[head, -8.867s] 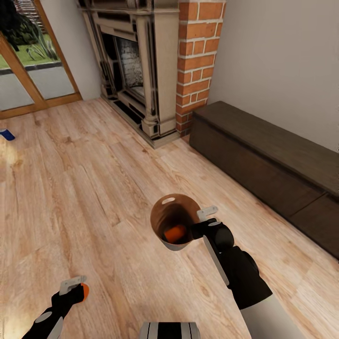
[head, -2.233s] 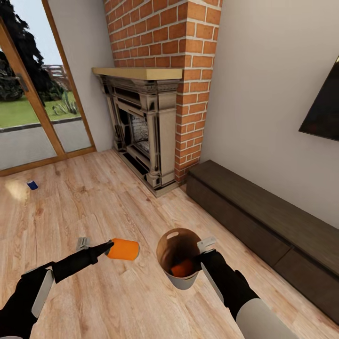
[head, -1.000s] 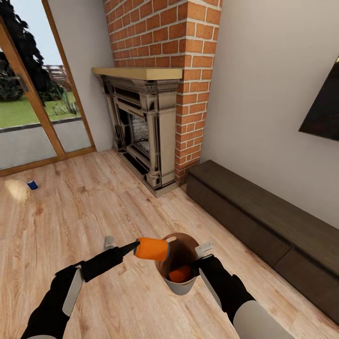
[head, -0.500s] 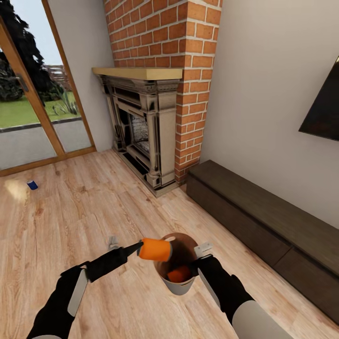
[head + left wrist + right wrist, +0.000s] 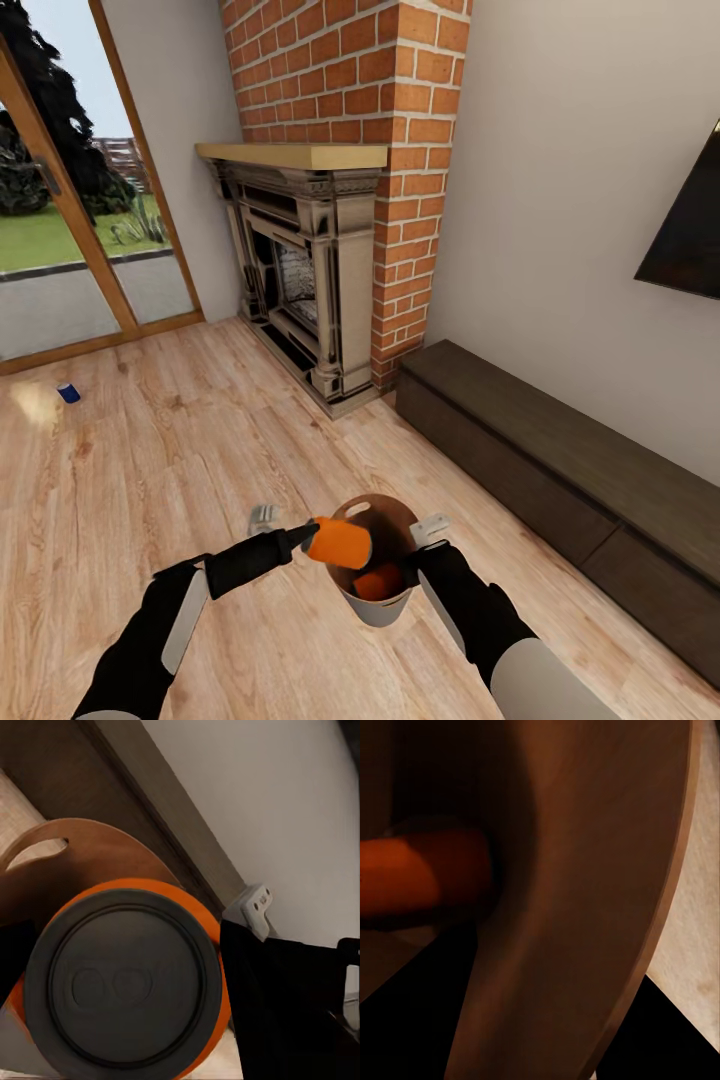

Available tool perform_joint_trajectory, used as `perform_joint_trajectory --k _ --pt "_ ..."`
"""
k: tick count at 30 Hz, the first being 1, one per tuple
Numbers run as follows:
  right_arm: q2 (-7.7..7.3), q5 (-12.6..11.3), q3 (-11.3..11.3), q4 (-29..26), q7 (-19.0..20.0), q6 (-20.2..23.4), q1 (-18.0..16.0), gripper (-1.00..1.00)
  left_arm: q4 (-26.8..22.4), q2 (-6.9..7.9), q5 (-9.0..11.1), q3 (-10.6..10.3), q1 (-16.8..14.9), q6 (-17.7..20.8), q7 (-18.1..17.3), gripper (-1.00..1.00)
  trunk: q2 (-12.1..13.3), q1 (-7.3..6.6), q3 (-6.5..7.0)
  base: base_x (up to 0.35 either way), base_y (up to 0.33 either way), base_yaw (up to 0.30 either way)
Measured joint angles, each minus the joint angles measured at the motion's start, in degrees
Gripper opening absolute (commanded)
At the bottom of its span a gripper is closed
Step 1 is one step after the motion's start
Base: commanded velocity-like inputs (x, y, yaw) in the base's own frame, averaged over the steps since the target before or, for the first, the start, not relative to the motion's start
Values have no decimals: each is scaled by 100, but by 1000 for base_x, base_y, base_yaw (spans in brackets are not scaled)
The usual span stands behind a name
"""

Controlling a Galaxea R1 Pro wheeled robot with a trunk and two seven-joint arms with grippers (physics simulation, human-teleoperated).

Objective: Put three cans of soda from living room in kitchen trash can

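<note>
My right gripper [image 5: 425, 542] is shut on the near-right rim of the trash can [image 5: 392, 504], holding it off the wood floor. One orange can of soda [image 5: 378, 582] lies inside; the right wrist view shows it [image 5: 424, 879] against the brown inner wall [image 5: 585, 907]. My left gripper [image 5: 308, 538] is shut on a second orange can [image 5: 342, 543], held sideways over the bin's left rim. In the left wrist view its grey top [image 5: 124, 986] sits in front of the bin's rim [image 5: 90, 853]. The dark blue can [image 5: 68, 393] stands on the floor far left.
A red brick fireplace [image 5: 330, 260] stands ahead. A long dark low bench [image 5: 560, 470] runs along the right wall under a wall TV [image 5: 690, 225]. Wood-framed glass doors [image 5: 70, 250] are at the left, with open plank floor [image 5: 150, 470] between.
The head view rose and now takes in the whole fireplace. My left arm carried the orange can rightward from beside the bin to over its left rim. The right gripper kept holding the bin.
</note>
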Motion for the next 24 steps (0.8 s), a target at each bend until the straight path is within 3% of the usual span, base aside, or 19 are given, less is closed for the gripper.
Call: perform_joint_trajectory --k 5,10,13,21,22,24 --pt "31 -11 2 0 -7 -2 0 -100 -5 -13 -1 -69 -1 2 140 -100 0 0 0 0 0 0" --pt "40 -2 2 0 -7 -1 0 -100 -7 -180 -11 -111 -1 4 171 -100 0 0 0 0 0 0" --pt "42 4 2 0 -9 -1 0 -100 -19 -242 -161 -122 -1 0 178 -100 0 0 0 0 0 0" --pt "44 4 2 0 -9 0 0 -100 -25 -340 -219 -123 -2 1 179 -100 0 0 0 0 0 0" --pt "43 -1 2 0 -9 -1 0 -100 -25 -346 -220 -123 -2 2 179 100 0 0 0 0 0 0" --pt "43 2 2 0 -9 -1 0 -100 -20 -355 -233 -123 -2 -10 170 100 0 0 0 0 0 0"
